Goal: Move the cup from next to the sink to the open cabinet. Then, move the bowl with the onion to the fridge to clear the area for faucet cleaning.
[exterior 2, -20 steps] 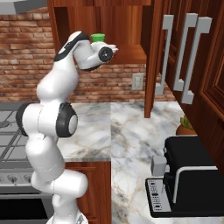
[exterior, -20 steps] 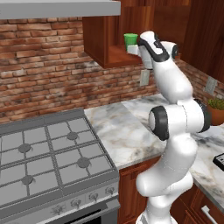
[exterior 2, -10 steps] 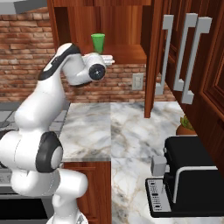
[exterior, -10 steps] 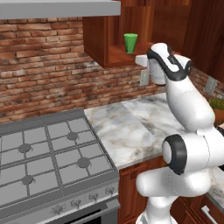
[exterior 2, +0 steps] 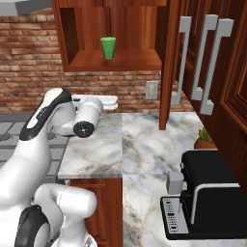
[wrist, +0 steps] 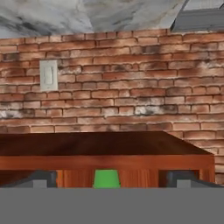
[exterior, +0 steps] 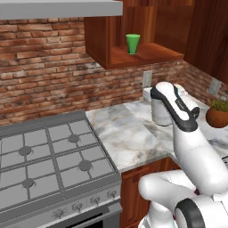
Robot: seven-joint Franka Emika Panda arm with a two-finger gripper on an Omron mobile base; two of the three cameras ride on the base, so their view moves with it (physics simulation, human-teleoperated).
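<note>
1. Up high, the cup (exterior: 132,43) stands upright by itself on the bare wooden shelf of the open cabinet (exterior: 153,51), near the shelf's front edge, with free shelf on both sides.
2. Its shape is a small bright green tumbler, wider at the top; the cabinet is smooth reddish-brown wood on a rough red brick wall (exterior: 44,75).
3. Below, the marble counter (exterior: 124,133) is flat and bare beside the grey stove (exterior: 49,160).
4. Now the arm is folded low over the counter; half a second ago it reached up close to the cup.
5. Two dark fingertips (wrist: 41,178) stand wide apart, holding nothing, with the cup (wrist: 106,179) showing between them, well away.
</note>
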